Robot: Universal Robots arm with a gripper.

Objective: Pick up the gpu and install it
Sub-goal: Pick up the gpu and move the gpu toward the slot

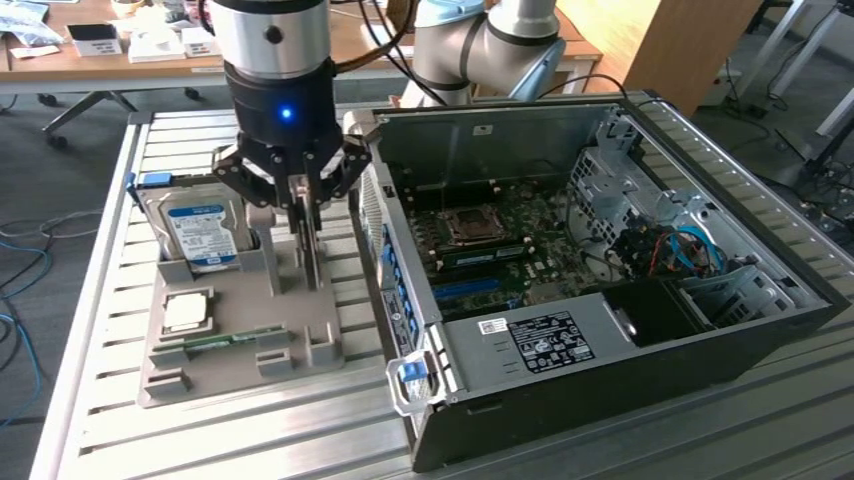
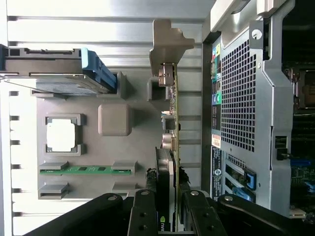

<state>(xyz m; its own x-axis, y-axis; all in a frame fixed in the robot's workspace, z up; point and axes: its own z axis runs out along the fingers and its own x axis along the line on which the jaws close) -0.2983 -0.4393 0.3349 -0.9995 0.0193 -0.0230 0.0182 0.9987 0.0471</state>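
The gpu [image 1: 310, 240] is a thin dark card standing on edge, upright over the grey holder tray [image 1: 254, 375]. My gripper [image 1: 296, 195] comes down on it from above, its fingers pressed against both faces of the card's upper edge. In the wrist view the gpu [image 2: 171, 142] runs edge-on away from my gripper [image 2: 168, 201], with its silvery bracket [image 2: 167, 42] at the far end. Its lower edge is lifted clear of the tray's slot. The open computer case [image 1: 601, 250] lies just to the exterior view's right.
On the tray [image 2: 115, 147] stand a silver hard drive [image 1: 200, 225] with a blue-white label, a square processor [image 1: 184, 312] and a green memory stick [image 1: 220, 340]. The case's perforated rear wall [image 2: 241, 93] is close beside the card. The motherboard [image 1: 494, 250] lies exposed inside.
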